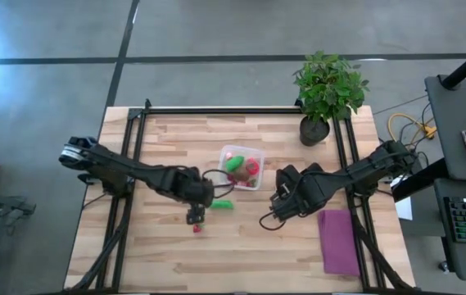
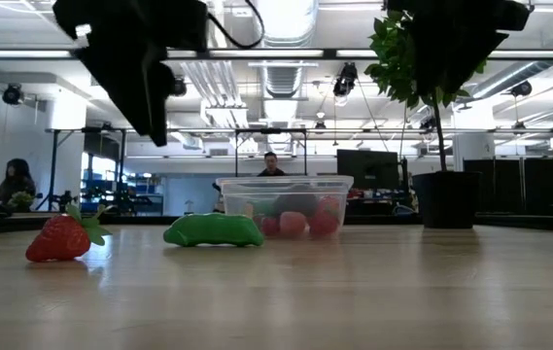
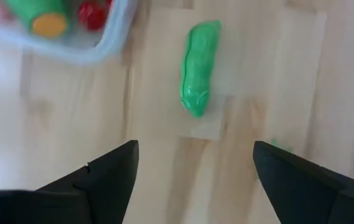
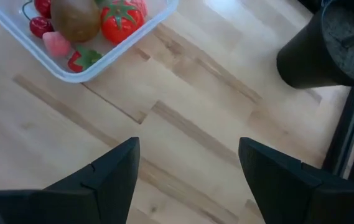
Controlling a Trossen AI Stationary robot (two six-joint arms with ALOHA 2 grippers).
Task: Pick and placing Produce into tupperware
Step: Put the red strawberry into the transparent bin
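High view: left gripper (image 1: 196, 215), centre frame, spread above a strawberry (image 1: 197, 229), ready to descend; tupperware (image 1: 242, 166) just above; right gripper (image 1: 291, 181) waits open. Left wrist view: green pod (image 3: 198, 67) beside the tub, unpacked.

Pea pod (image 3: 198, 68): bright green
Strawberry (image 2: 60, 238): red, green leaves
Tupperware (image 4: 124, 46): clear
Kiwi (image 4: 76, 18): brown
Cloth (image 1: 337, 242): purple, lower right
Table (image 1: 241, 246): pale wood grain

An open-plan lab or office: exposed ceiling ducts (image 2: 291, 73), monitors (image 2: 368, 167) and seated people (image 2: 16, 181) far behind the wooden surface (image 2: 354, 292).
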